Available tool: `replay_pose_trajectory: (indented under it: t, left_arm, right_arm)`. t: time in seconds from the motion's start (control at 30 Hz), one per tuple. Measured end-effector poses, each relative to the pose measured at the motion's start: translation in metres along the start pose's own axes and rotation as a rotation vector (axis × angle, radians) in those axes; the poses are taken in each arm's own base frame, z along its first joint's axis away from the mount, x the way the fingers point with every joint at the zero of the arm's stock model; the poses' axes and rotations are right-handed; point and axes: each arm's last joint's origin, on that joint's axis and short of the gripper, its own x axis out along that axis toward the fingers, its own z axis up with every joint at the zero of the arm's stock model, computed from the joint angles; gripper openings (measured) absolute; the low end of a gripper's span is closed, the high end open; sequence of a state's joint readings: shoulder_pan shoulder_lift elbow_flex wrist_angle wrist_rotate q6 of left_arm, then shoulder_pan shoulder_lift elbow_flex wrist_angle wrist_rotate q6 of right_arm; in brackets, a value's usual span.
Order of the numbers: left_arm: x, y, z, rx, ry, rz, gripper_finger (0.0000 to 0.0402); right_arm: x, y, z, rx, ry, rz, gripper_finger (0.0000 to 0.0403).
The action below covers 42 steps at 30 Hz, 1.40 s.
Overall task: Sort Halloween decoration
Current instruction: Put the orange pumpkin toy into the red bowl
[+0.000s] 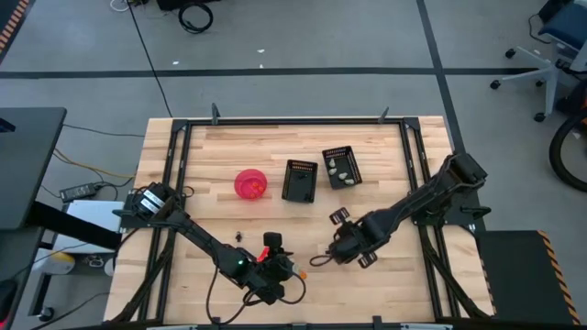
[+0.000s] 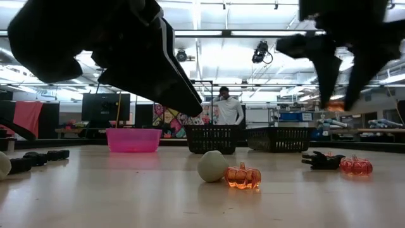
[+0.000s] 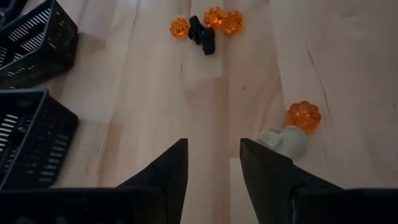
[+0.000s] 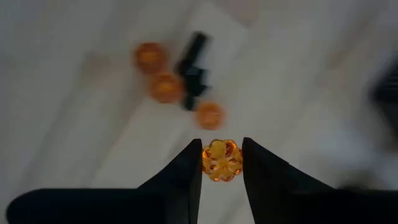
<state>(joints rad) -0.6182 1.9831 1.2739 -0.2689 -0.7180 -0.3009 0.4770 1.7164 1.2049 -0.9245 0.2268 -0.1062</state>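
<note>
My right gripper hangs above the table near its front middle, shut on a small orange pumpkin trinket. Below it on the wood lie three more orange pumpkins and a black trinket. My left gripper stands open low over the table, with nothing between its fingers. A pale white-grey trinket lies beside the outer side of one finger; whether they touch, I cannot tell. An orange pumpkin rests against it. My right gripper pinches the orange pumpkin's two opposite sides between its two fingertips. The fingers come from above, pointing steeply down. The pumpkin is lifted clear of the table.
Two black slotted baskets stand at the far middle, the right one holding pale trinkets. The pink bowl stands left of them. More black trinkets lie at the low view's left. A person stands beyond the table.
</note>
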Motion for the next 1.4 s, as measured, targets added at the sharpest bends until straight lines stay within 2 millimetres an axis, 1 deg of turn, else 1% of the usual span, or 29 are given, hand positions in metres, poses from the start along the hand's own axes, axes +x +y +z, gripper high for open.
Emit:
replay_pose_trajectory:
  t: [0.13,0.3,0.37,0.47,0.57,0.7,0.83,0.97,1.03,1.1,1.4]
  left_arm:
    - [-0.001,-0.001,-0.003,0.002,0.028,-0.021,0.0153]
    - [-0.007,-0.001,-0.017,0.033,0.133,0.009,0.0153]
    - [-0.012,0.000,-0.022,0.050,0.158,0.041,0.0153]
    - [-0.029,0.006,-0.021,0.045,0.149,0.104,0.0153]
    - [-0.052,0.016,-0.019,0.029,0.126,0.180,0.0153]
    - [-0.082,0.031,-0.019,-0.007,0.098,0.265,0.0153]
    - [-0.099,0.042,-0.023,-0.023,0.075,0.347,0.0153]
    - [-0.105,0.050,-0.026,-0.013,0.091,0.385,0.0153]
    - [-0.104,0.052,-0.027,-0.009,0.100,0.396,0.0153]
    - [-0.105,0.053,-0.028,0.008,0.111,0.403,0.0153]
    - [-0.105,0.056,-0.029,0.023,0.126,0.417,0.0153]
  right_arm:
    - [-0.007,-0.019,0.000,0.014,-0.065,-0.060,0.0103]
    - [-0.004,-0.043,0.009,0.055,-0.187,-0.106,0.0103]
    - [0.000,-0.052,0.011,0.059,-0.228,-0.127,0.0103]
    - [0.003,-0.067,0.015,0.070,-0.315,-0.160,0.0103]
    - [0.004,-0.083,0.019,0.090,-0.411,-0.205,0.0104]
    - [0.002,-0.106,0.022,0.169,-0.538,-0.275,0.0105]
    - [-0.001,-0.130,0.021,0.243,-0.639,-0.313,0.0105]
    - [-0.001,-0.151,0.024,0.279,-0.795,-0.317,0.0105]
    - [0.004,-0.161,0.030,0.284,-0.872,-0.338,0.0105]
    - [0.015,-0.169,0.033,0.287,-0.880,-0.344,0.0105]
    - [0.056,-0.215,0.063,0.378,-0.874,-0.375,0.0106]
